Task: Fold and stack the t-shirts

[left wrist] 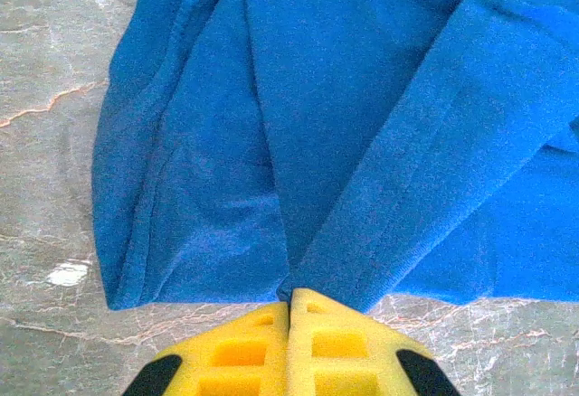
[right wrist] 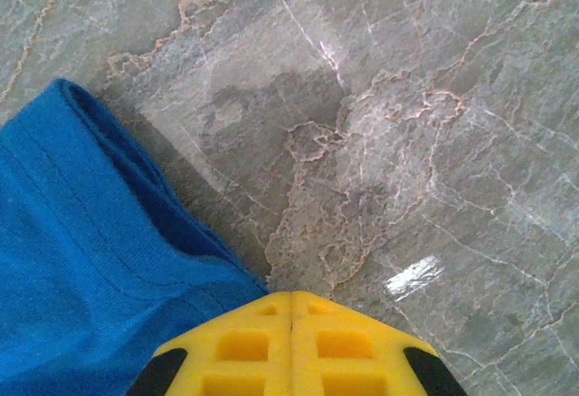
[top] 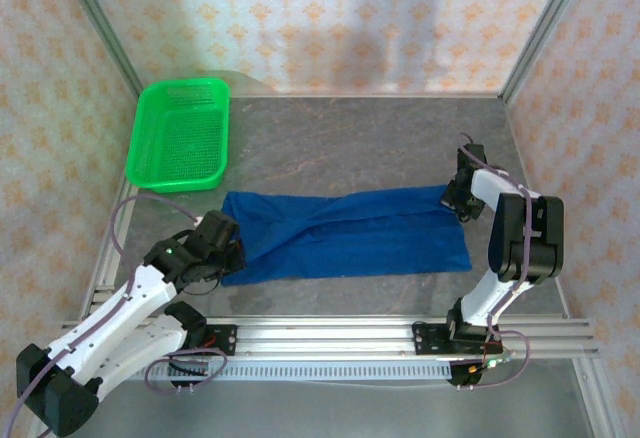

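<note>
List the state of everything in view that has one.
t-shirt: folded into a long band, lying on the table.
green basket: upright, empty.
left gripper: shut on the t-shirt's edge.
right gripper: shut at the t-shirt's corner, grip unclear.

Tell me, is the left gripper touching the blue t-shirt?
Touching. In the left wrist view, a fold of the blue t-shirt runs straight into the closed tips of the left gripper, with no gap.
</note>
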Controlling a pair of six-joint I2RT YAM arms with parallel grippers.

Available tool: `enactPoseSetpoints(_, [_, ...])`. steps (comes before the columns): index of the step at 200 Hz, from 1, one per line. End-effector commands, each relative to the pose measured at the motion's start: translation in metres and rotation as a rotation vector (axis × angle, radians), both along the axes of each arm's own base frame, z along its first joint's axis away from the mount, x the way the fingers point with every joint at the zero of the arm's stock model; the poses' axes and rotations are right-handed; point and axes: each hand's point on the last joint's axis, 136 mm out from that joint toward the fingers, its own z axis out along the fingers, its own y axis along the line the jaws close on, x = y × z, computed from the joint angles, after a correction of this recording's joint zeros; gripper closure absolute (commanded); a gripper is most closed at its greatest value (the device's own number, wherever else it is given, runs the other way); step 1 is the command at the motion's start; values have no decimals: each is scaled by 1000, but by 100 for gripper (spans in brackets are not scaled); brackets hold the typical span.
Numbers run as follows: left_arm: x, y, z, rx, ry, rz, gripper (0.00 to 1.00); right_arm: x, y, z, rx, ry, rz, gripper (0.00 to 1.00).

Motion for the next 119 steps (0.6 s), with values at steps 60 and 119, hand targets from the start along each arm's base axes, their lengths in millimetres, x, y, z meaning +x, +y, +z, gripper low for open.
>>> enactPoseSetpoints(60, [-8,26,-23,175,87,82,100,-13,-9,0,-38,7,-34,100])
enactPoseSetpoints(119, [-11,30,-30,191,103,97,74,-19,-11,-7,-48,38,-58,93])
